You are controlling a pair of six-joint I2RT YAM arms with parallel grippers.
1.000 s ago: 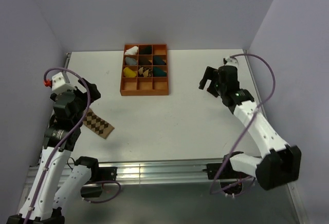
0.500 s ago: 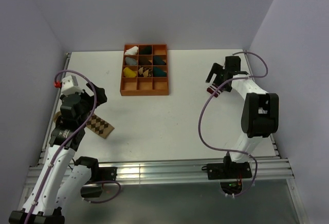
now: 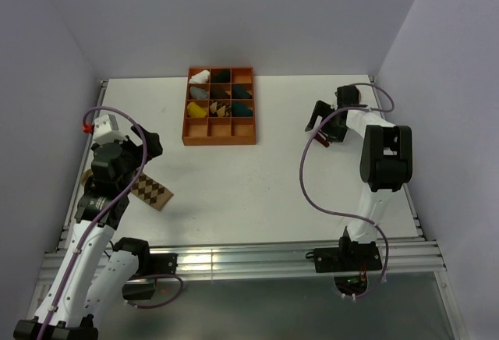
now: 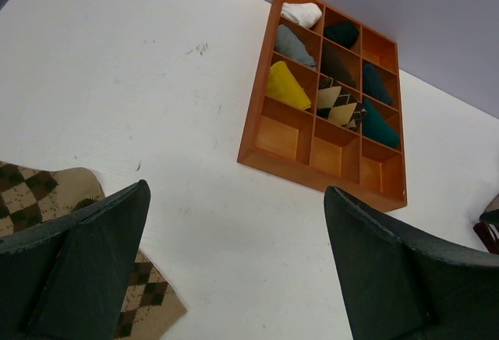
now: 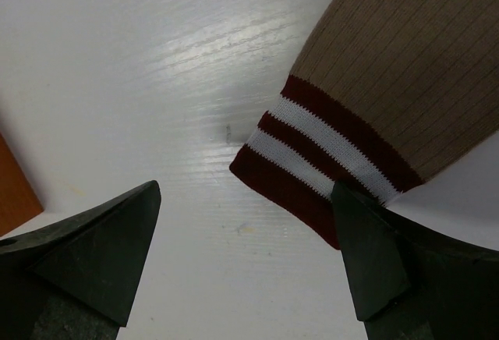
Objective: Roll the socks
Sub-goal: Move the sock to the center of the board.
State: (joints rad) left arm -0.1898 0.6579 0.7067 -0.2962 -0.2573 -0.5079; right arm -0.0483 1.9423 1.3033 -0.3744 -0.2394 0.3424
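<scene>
Over at the right of the top view, where did the one with the stripes lie? I asked.

Right under the right gripper (image 5: 245, 190), he said. That plain tan ribbed sock (image 5: 405, 59) lay flat on the white table (image 3: 257, 176), its dark red-and-white striped cuff (image 5: 320, 153) between the two black fingers and closer to the right-hand one. Its long axis ran from the cuff up towards the upper right of the wrist picture.

Were the fingers on it?

No. They stood wide apart, holding nothing, and above the cloth as far as I could judge.

And the other sock?

The tan-and-brown argyle sock (image 3: 152, 190) lay well apart from it, at the lower left of the top view, partly under the left gripper (image 4: 238, 192), whose fingers were also spread and empty. Between the two sides, further up the frame, stood the orange wooden compartment tray (image 3: 221, 142).

So each arm was nearer one sock?

Yes. I reckoned the two did not match and did not have to be brought together before any rolling.
</scene>
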